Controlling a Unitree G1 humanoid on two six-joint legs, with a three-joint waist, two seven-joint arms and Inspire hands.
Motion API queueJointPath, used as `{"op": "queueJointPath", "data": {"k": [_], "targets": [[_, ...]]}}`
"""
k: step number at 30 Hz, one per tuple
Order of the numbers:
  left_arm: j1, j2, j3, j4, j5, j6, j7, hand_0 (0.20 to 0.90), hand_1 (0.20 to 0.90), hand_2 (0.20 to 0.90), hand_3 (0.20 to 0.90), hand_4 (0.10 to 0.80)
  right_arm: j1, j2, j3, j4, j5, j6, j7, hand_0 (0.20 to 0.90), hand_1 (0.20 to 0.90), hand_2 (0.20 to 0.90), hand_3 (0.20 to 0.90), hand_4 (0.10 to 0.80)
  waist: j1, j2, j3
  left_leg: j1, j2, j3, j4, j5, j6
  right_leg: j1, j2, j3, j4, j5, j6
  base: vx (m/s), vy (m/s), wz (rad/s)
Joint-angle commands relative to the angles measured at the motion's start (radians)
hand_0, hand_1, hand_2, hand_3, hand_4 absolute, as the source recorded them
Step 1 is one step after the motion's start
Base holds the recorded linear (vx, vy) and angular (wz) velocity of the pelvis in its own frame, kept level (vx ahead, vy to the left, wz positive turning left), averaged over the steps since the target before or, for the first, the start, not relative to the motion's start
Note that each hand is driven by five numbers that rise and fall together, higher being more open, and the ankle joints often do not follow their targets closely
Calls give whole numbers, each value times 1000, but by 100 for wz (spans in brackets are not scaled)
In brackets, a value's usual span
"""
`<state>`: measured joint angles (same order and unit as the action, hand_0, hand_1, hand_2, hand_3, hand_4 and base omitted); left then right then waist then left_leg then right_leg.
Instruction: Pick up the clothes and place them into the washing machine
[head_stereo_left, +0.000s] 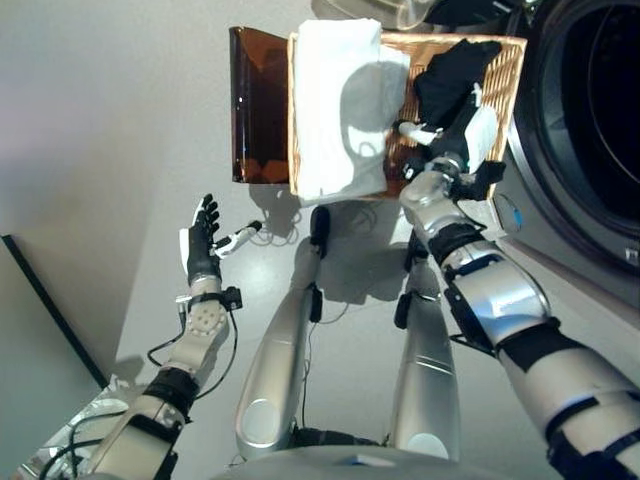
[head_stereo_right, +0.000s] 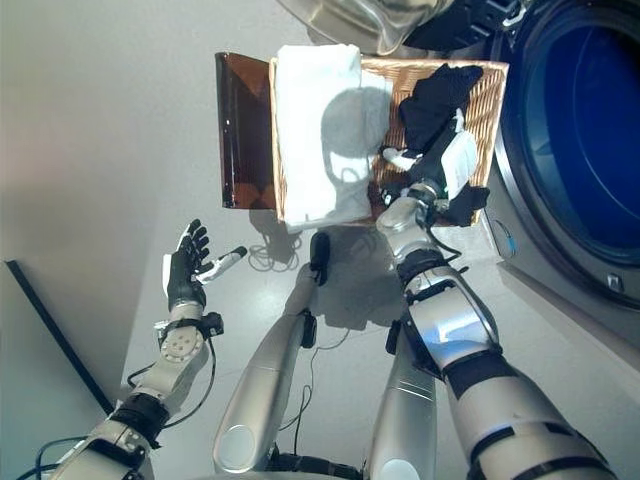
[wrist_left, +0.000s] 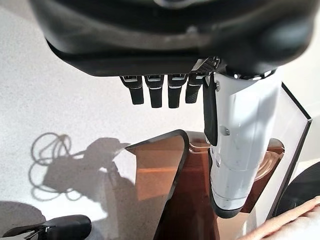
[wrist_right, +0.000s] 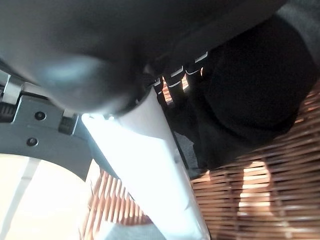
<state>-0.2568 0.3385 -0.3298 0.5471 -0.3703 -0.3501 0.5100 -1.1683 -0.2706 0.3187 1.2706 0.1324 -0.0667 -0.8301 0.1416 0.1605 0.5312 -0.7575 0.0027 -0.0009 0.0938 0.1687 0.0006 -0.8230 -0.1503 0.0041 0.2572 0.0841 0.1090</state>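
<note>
Black garment (head_stereo_left: 455, 75) lies in wicker basket (head_stereo_left: 505, 95), at 12 o'clock from right hand (head_stereo_left: 440, 140); fingers buried in cloth, grip open. Washer drum (head_stereo_left: 600, 120) sits at 2 o'clock. Left hand (head_stereo_left: 203, 240) open, well apart.

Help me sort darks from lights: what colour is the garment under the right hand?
Black garment, in the wicker basket; clearest in the right eye view.

Bright overhead light, hard floor (head_stereo_left: 120, 150) shadows, blurred wrist views
</note>
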Motion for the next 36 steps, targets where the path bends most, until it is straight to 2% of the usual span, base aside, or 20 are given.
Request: {"op": "queueJointPath", "data": {"k": [1,7,8,9,10,11,19,36], "targets": [[58,79,29,-90,-9,-60,19,900,900,900,900,800,-58,-59,3,4,34,-22,58,900,900,900,900,800,43,95,-11,-80,-26,52,9,-15,-41,-30,7,51,95,-90,-12,0,0,0],[58,80,35,-75,-21,-66,11,900,900,900,900,800,-102,-102,7,23,72,-31,91,900,900,900,900,800,45,102,-11,-93,-34,53,7,-13,-40,-50,0,54,106,-94,-10,-3,15,2],[56,79,37,-75,-23,-66,10,900,900,900,900,800,-108,-109,6,24,79,-31,94,812,812,812,812,737,46,103,-11,-97,-32,54,5,-9,-40,-55,2,56,103,-89,-10,1,32,2],[57,80,37,-76,-25,-68,10,900,900,900,900,800,-114,-117,6,27,84,-33,98,680,680,680,680,643,47,105,-11,-98,-33,54,4,-8,-40,-55,1,57,103,-90,-10,0,0,0],[58,80,36,-76,-25,-68,10,900,900,900,900,800,-112,-117,5,27,85,-33,98,505,505,505,505,518,45,105,-11,-94,-35,54,4,-11,-40,-52,-2,56,105,-95,-10,0,0,0],[60,81,43,-77,-29,-70,5,900,900,900,900,800,-124,-137,9,31,87,-33,106,203,203,203,203,302,48,107,-11,-97,-33,53,0,-6,-41,-57,-1,58,103,-89,-10,0,0,0],[71,74,60,-65,-35,-74,3,900,900,900,900,800,-123,-200,17,35,52,-26,97,200,200,200,200,300,47,106,-11,-92,-35,55,-3,-6,-40,-55,0,59,107,-90,-8,0,0,0],[70,54,64,-4,-44,-63,-17,900,900,900,900,800,-41,-166,-5,-50,49,-58,97,200,200,200,200,300,18,72,-11,-7,-26,57,14,-33,-36,43,7,52,103,-108,-10,7,-3,0]]}}
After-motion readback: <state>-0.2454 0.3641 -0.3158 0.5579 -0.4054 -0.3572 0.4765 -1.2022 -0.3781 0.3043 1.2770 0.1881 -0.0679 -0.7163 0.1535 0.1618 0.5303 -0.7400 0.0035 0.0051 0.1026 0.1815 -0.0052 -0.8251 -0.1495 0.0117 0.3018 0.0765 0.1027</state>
